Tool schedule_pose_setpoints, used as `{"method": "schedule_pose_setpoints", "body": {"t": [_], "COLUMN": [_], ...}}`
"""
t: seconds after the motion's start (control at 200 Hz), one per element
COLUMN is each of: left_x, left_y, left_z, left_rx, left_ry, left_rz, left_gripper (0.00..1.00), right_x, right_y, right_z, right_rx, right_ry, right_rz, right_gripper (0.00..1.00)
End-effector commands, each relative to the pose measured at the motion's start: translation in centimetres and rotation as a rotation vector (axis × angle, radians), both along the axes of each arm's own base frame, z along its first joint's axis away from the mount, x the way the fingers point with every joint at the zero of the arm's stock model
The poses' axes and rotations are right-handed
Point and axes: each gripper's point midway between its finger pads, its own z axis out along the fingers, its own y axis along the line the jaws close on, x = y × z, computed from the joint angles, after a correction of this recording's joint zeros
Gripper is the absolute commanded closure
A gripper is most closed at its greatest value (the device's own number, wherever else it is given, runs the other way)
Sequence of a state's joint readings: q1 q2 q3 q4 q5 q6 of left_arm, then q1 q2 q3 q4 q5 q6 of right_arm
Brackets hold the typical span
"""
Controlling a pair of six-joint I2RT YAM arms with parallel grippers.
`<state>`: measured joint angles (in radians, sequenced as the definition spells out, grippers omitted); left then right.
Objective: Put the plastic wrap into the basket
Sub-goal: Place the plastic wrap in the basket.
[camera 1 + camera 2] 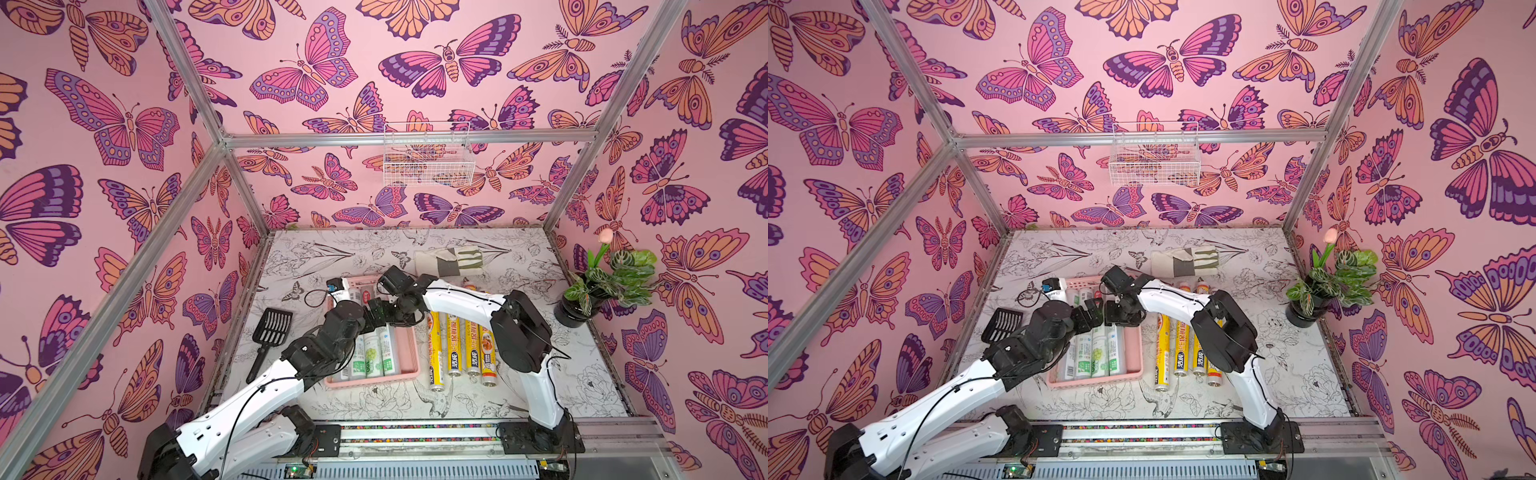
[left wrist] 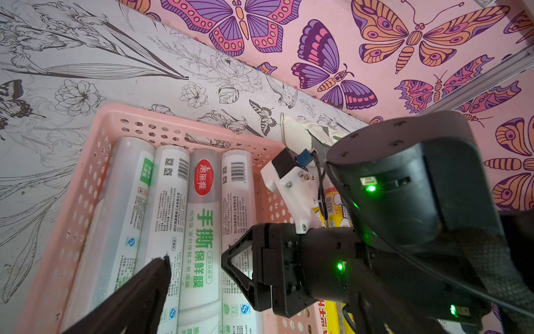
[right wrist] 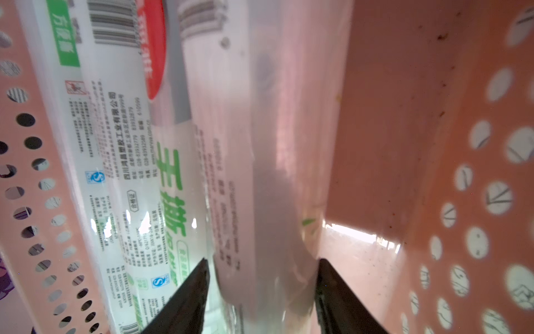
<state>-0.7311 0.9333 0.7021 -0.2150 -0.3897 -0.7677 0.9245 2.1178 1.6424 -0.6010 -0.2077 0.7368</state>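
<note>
Far left: black litter scoop (image 1: 272, 328) on the table, no part of the job. Next, left gripper (image 1: 376, 312) over the pink basket (image 2: 95, 179). Only one finger (image 2: 150, 283) plainly seen in the wrist view, set well off centre, so read as jaws apart and empty. Inside the basket, four whitish-silver rolls (image 2: 202, 231) side by side, packed toward its left wall. Astride the fourth roll (image 3: 265, 188), right gripper (image 3: 261, 263), jaws parted either side of it, seemingly loose rather than clamped, the roll already down on the basket floor. Just right of the basket, four yellow rolls (image 1: 461, 349) on the table, not yet moved. Judged about half done: whitish ones in, yellow ones left, with a strip of bare basket floor showing beside the fourth roll. Hard to make out: far ends of the yellow rolls under the right arm, the left gripper's second finger, and the blurred contact at the right fingertips
</note>
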Motion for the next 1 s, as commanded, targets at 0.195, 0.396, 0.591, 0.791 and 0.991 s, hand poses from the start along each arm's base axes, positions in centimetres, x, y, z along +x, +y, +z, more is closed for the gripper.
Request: {"method": "schedule_pose_setpoints", "body": {"t": [0.195, 0.396, 0.591, 0.791, 0.991], "left_x": [0.1, 0.2, 0.5, 1.2, 1.4], "left_y": [0.2, 0.0, -1.2, -4.9, -9.5], "left_z": [-0.5, -0.3, 0.0, -0.1, -1.1], "left_rx": [0.019, 0.011, 0.003, -0.031, -0.068], "left_ry": [0.023, 0.026, 0.031, 0.059, 0.144], "left_rz": [0.004, -0.001, -0.042, -0.18, -0.351], "left_gripper": [0.0, 0.0, 0.0, 0.0, 0.0], "right_x": [0.4, 0.4, 0.8, 1.8, 1.6], "right_y": [-0.2, -0.8, -3.9, -10.4, -15.2], "right_z": [3.9, 6.3, 10.8, 12.2, 9.2], "right_rx": [0.049, 0.095, 0.121, 0.009, -0.085], "right_ry": [-0.104, -0.159, -0.341, -0.518, -0.457], "right_rz": [-0.04, -0.041, -0.067, -0.205, -0.283], "right_gripper": [0.39, 0.38, 0.39, 0.44, 0.49]}}
